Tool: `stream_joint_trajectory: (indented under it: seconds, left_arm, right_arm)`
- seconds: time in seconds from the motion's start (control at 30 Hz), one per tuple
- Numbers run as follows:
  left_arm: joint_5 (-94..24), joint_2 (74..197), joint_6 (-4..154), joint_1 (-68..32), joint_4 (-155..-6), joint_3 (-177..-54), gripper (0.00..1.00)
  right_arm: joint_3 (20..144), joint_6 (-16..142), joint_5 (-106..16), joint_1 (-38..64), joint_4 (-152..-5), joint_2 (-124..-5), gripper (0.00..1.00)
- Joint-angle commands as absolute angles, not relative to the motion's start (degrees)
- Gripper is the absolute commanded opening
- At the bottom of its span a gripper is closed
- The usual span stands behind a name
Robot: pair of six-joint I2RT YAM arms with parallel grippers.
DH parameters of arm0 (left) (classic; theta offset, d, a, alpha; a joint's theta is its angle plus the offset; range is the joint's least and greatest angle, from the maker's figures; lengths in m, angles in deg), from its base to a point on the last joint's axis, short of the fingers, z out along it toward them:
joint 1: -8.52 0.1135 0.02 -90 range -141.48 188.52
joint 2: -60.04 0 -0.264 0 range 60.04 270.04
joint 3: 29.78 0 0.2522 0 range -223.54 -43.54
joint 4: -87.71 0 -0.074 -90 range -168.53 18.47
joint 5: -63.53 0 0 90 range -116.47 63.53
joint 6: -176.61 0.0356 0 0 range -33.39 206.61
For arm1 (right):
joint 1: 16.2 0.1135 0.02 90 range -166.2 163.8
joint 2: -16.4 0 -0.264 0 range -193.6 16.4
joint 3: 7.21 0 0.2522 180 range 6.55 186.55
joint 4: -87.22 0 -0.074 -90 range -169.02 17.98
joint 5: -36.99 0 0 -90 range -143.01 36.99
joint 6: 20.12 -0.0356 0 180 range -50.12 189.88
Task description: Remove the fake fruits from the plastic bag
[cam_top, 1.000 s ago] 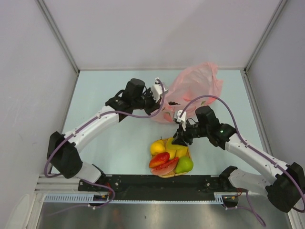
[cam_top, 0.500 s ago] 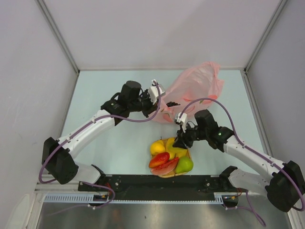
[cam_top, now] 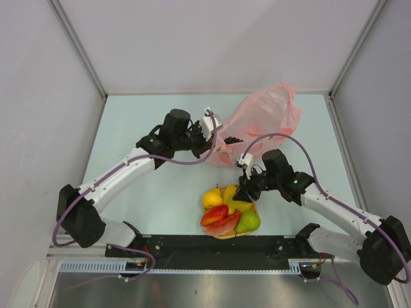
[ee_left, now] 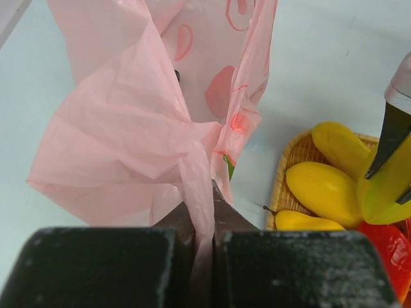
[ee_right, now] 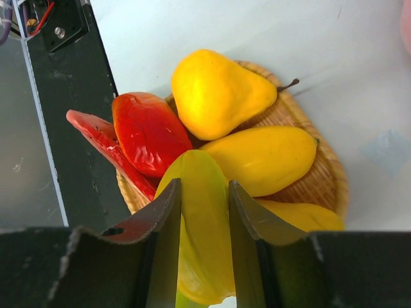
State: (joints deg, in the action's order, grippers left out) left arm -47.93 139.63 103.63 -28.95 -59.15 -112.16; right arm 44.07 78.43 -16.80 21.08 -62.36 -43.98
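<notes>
Plastic bag (cam_top: pixel 263 119) pinched at one edge; a yellow-green fruit (ee_right: pixel 202 224) gripped over the woven tray (ee_right: pixel 335 183).
On the table (cam_top: pixel 160 186) the bag lies far and right, its near-left edge clamped between the closed left fingers (ee_left: pixel 225 215). Nearer, the tray holds other fruits (cam_top: pixel 221 215), and the right fingers (ee_right: pixel 166 221) squeeze the yellow-green fruit above them.

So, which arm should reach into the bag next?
Right. The left gripper is shut on the bag, pinching its edge, so it is best left there. The right gripper only has a yellow fruit to release over the tray.
</notes>
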Motion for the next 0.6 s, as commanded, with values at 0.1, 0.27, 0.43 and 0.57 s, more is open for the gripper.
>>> stream_joint_trajectory:
  seconds: [0.1, 0.27, 0.43, 0.57]
  left_arm:
    - [-49.7, 137.6, 104.5, -29.1, -60.6, -111.0, 0.0]
    - [-50.0, 138.0, 104.5, -29.1, -60.9, -111.1, 0.0]
    - [-50.3, 138.7, 104.5, -29.1, -61.0, -111.6, 0.0]
    - [-50.7, 139.1, 104.3, -29.1, -61.2, -111.7, 0.0]
  right_arm:
    - [43.4, 76.5, -14.6, 21.3, -64.0, -44.4, 0.0]
    - [43.2, 77.5, -15.5, 21.6, -63.6, -44.8, 0.1]
    - [43.2, 76.7, -17.8, 21.6, -64.2, -44.3, 0.4]
    - [43.3, 75.3, -19.5, 21.6, -65.2, -43.8, 0.53]
